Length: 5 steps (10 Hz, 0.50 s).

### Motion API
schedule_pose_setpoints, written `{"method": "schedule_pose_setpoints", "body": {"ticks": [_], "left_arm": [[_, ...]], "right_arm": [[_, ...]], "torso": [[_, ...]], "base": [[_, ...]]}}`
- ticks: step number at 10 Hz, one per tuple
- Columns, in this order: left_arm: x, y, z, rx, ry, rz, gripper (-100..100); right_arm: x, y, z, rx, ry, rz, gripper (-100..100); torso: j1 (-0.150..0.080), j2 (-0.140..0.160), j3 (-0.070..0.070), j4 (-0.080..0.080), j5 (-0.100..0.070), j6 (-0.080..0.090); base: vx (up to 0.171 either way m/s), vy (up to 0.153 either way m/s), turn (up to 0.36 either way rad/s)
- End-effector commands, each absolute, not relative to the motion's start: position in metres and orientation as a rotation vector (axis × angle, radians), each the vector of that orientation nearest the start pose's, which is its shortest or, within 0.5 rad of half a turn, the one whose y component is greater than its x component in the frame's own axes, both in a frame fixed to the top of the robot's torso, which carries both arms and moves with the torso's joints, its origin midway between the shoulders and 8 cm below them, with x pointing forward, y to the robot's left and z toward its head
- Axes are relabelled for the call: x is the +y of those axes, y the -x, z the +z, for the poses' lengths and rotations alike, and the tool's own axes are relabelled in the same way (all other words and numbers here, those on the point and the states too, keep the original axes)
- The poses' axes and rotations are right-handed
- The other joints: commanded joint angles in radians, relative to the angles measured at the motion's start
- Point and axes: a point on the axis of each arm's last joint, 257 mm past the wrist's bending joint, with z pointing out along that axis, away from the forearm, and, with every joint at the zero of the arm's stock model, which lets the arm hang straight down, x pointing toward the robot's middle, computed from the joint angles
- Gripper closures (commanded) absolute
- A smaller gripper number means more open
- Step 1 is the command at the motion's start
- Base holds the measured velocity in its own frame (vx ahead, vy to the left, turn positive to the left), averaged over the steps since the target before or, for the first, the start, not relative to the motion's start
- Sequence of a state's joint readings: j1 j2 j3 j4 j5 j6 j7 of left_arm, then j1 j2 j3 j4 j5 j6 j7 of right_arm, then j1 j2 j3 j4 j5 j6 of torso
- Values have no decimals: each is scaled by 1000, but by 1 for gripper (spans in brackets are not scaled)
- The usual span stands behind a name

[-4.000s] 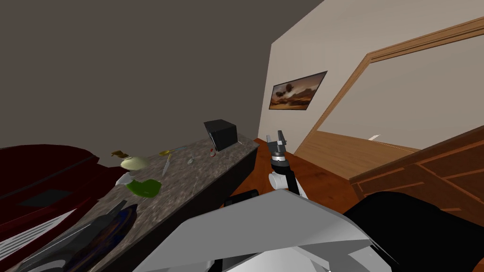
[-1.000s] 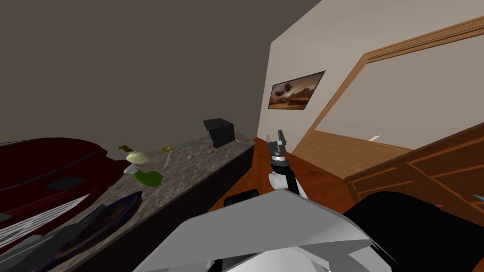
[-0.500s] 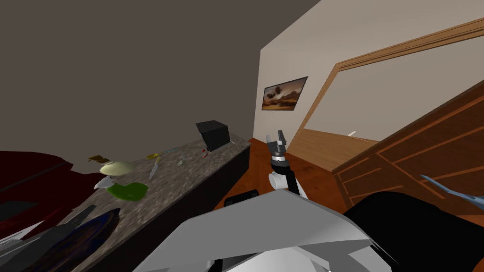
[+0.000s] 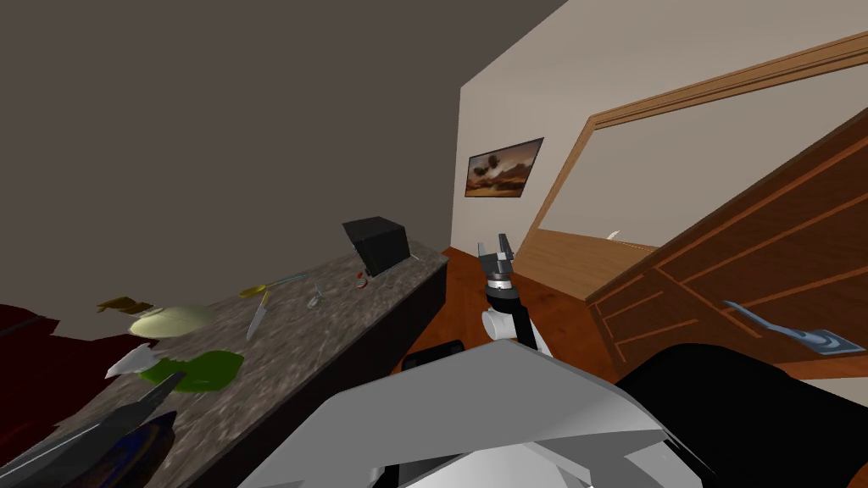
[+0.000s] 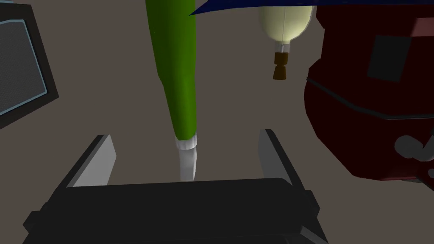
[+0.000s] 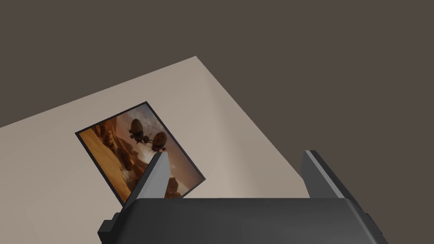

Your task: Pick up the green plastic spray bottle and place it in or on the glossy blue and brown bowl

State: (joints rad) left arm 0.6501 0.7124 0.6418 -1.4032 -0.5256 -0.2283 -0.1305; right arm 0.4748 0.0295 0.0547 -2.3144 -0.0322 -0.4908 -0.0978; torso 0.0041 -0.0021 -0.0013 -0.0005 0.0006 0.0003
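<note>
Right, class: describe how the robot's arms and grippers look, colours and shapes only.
The left gripper and right gripper are each a dark box carrying two thin, light grey, blade-like fingers. The right arm has a grey cuff, a white rounded joint and a black link. No cables or markings show.

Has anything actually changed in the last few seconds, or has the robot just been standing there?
Only I moved: I turned to my right, so the counter and bottle slid left in the head view and the drawers came further in on the right. Nothing was grasped or let go. The things on the counter kept their places, and the right gripper stayed raised, jaws open.
</note>
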Motion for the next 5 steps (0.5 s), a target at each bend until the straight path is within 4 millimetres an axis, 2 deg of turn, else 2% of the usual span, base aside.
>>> {"method": "schedule_pose_setpoints", "body": {"ticks": [1,3,4,5], "left_arm": [[745,-219,-212,1717,557,442,-100],[744,-214,-226,1739,594,440,-100],[745,-216,-221,1733,580,440,-100],[745,-215,-222,1733,584,441,0]], "right_arm": [[-265,-341,46,506,-700,1488,0],[-265,-341,46,506,-700,1488,0],[-265,-341,46,506,-700,1488,0],[-265,-341,46,506,-700,1488,0]], "torso": [[0,0,0,0,0,0],[1,0,0,0,0,0],[1,0,0,0,0,0],[-1,1,1,0,0,-1]], "base": [[49,63,-155],[36,68,-125],[12,30,-33],[3,6,4]]}}
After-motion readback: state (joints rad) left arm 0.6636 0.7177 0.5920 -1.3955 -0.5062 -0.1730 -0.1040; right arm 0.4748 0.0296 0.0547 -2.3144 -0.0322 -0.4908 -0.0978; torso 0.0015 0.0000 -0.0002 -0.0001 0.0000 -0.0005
